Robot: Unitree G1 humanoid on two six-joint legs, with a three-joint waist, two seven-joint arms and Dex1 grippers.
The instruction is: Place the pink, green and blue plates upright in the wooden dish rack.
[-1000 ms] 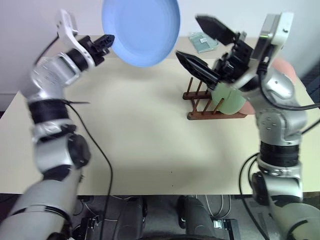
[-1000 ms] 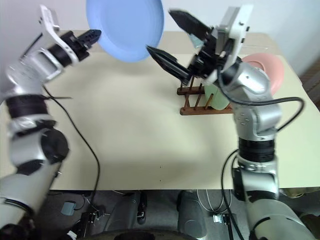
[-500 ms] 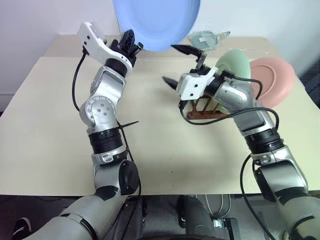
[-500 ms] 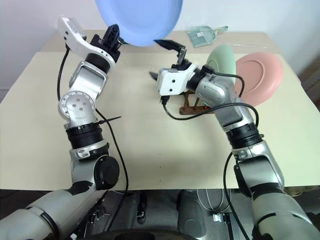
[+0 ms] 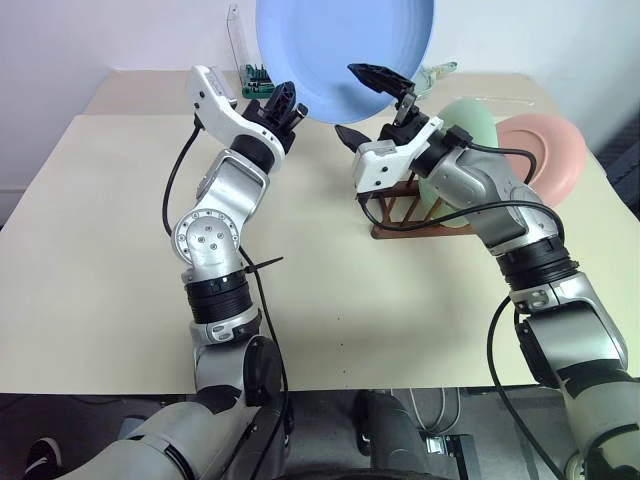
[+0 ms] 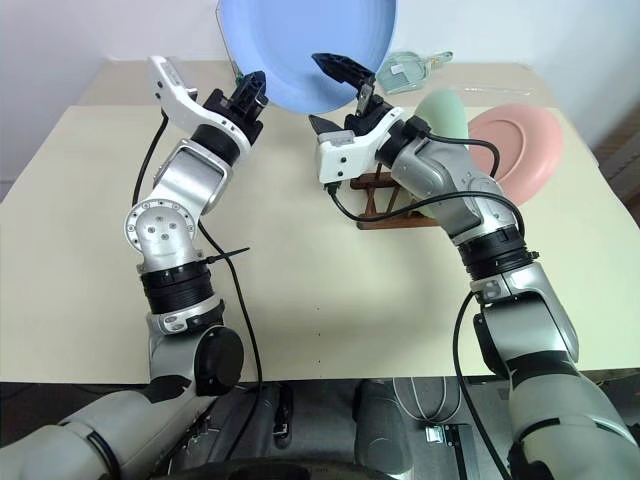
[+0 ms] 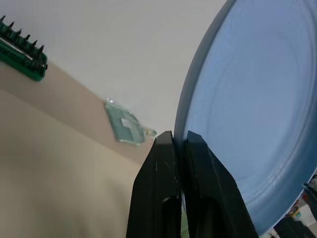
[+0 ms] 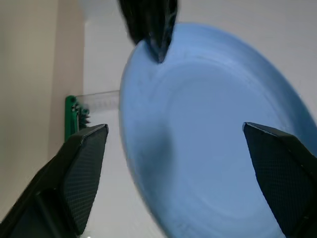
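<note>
The light blue plate (image 5: 345, 50) hangs high over the table's far side, my left gripper (image 5: 285, 97) shut on its lower left rim. The left wrist view shows both fingers (image 7: 163, 163) pinching that rim (image 7: 184, 114). My right gripper (image 5: 344, 100) is open at the plate's lower right, one finger in front of the plate and one behind, and the blue plate (image 8: 208, 148) fills the gap between them. The green plate (image 5: 470, 115) and pink plate (image 5: 545, 155) stand upright in the dark wooden dish rack (image 5: 405, 215) at the right.
A green bit holder (image 5: 255, 80) stands at the back of the beige table (image 5: 100, 250), behind my left gripper. A clear plastic packet (image 6: 405, 68) lies at the back right. The table's left and front are open room.
My left arm has carried the blue plate to the right. My right gripper has rolled over and come forward, so its open fingers now flank the plate's edge.
</note>
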